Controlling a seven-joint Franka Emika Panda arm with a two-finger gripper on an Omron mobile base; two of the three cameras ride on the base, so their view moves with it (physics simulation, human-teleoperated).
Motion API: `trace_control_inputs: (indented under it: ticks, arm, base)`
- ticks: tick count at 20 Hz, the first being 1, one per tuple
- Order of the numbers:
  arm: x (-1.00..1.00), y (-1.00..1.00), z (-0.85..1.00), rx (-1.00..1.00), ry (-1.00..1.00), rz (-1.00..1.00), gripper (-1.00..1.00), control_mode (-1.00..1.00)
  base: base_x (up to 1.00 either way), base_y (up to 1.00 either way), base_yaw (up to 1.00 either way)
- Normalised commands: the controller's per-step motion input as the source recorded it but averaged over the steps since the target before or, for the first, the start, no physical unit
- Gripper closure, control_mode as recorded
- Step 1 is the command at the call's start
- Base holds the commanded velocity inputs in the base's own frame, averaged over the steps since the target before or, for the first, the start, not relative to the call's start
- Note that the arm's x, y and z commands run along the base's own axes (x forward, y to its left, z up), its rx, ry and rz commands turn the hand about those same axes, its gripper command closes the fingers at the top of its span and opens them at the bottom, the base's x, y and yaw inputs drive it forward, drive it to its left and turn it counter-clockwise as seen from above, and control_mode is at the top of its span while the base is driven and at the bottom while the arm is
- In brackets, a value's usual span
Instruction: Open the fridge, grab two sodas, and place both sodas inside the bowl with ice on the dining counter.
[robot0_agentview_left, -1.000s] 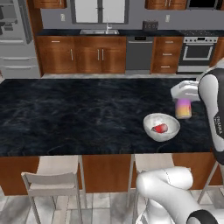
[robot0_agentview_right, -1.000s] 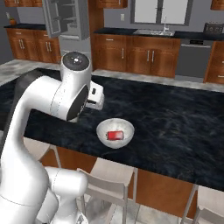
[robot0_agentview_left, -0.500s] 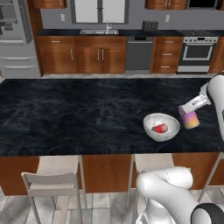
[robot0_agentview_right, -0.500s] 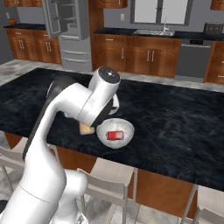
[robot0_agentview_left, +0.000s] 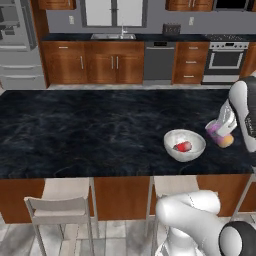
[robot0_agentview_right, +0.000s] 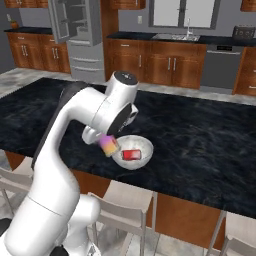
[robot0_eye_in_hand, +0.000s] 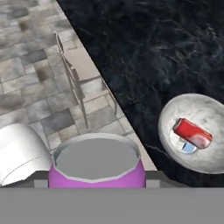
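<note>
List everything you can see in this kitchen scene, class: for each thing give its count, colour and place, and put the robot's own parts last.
Red soda: one, red, lying in the bowl.
Purple soda: one, purple over orange, held beside the bowl.
Bowl: one, white, on the dining counter.
Dining counter: one, black veined top, wood base.
Fridge: one, grey steel, back wall, door open.
Cabinets: several, brown wood, back wall.
Sink: one, back counter.
Oven: one, steel, back right.
Stools: pale, at the counter's near side.
Tool: one, shut on the purple soda.
</note>
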Motion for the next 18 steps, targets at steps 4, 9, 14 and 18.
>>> trace_control_inputs:
  ticks: [4,9,14,18]
  arm:
    - [0.09,0.0,-0.21,-0.17,0.04,0.28,1.0,-1.0]
    - [0.21,0.04,-0.25,-0.07,0.05,0.16,1.0,-1.0]
    - [0.39,0.1,-0.12,-0.05,0.06,0.0,1.0,-1.0]
    - [0.22,0.03,-0.17,-0.09,0.06,0.0,1.0,-1.0]
  base:
    - [0.0,0.0,0.0]
    - [0.0,0.0,0.0]
    - [0.0,0.0,0.0]
    - [0.0,0.0,0.0]
